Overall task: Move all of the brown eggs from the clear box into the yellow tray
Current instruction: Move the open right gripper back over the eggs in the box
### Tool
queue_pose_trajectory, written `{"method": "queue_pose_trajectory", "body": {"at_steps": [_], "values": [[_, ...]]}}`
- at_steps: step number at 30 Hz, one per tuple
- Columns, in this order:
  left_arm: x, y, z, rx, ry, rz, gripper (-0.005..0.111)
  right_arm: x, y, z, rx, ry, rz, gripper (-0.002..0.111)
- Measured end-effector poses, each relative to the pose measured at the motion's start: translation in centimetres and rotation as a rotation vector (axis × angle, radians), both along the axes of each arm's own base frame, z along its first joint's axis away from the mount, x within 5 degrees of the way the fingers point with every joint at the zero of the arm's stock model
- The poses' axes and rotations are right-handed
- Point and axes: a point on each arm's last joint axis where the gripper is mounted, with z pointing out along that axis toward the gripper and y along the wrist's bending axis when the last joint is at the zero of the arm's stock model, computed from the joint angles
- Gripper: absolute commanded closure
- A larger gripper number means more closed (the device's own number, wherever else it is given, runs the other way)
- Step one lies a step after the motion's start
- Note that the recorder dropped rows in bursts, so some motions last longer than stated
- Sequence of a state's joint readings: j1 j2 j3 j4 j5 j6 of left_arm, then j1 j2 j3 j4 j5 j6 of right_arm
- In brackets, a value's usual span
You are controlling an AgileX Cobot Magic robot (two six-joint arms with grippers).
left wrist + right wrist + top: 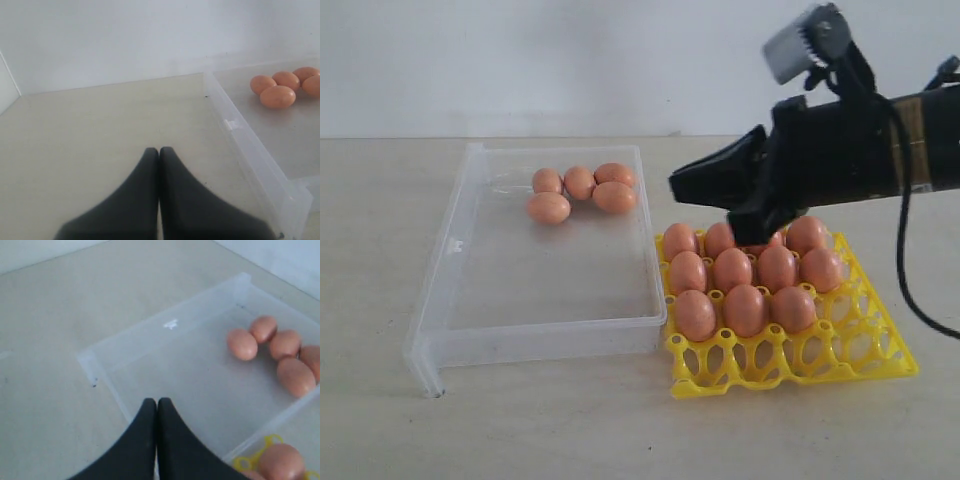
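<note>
Several brown eggs (580, 183) lie clustered in the far right corner of the clear box (535, 328). Several more eggs (732, 270) sit in cups of the yellow tray (820, 355), just right of the box. My right gripper (678, 186) hangs above the tray's far left corner, pointing toward the box, shut and holding nothing. In the right wrist view its closed tips (157, 401) hover over the box floor (200, 380), with the loose eggs (242, 344) beyond. My left gripper (159, 150) is shut and empty over bare table, beside the box wall (250, 150).
The tray's front row of cups (800, 350) holds no eggs. A pale wall stands behind the beige table (570, 430). A black cable (910, 290) hangs from the right arm beside the tray.
</note>
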State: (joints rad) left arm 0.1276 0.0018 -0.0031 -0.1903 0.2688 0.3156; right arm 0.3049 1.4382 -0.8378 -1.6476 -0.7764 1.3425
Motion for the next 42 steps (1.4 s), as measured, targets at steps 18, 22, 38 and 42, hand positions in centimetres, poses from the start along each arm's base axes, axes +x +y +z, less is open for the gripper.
{"method": "queue_pose_trajectory", "body": {"at_steps": [18, 22, 38, 42], "values": [[0.0, 0.0, 0.0, 0.000, 0.000, 0.000, 0.111, -1.0, 7.2, 4.9, -0.870, -0.023, -0.545, 0.109], [0.0, 0.0, 0.0, 0.000, 0.000, 0.000, 0.111, -0.4, 8.3, 5.5, -0.973, 0.024, -0.478, 0.109], [0.0, 0.0, 0.0, 0.000, 0.000, 0.000, 0.111, -3.7, 12.6, 5.9, -0.674, 0.226, 0.040, 0.109], [0.0, 0.0, 0.0, 0.000, 0.000, 0.000, 0.111, -3.5, 12.8, 4.7, -0.724, 0.375, 0.053, 0.109]]}}
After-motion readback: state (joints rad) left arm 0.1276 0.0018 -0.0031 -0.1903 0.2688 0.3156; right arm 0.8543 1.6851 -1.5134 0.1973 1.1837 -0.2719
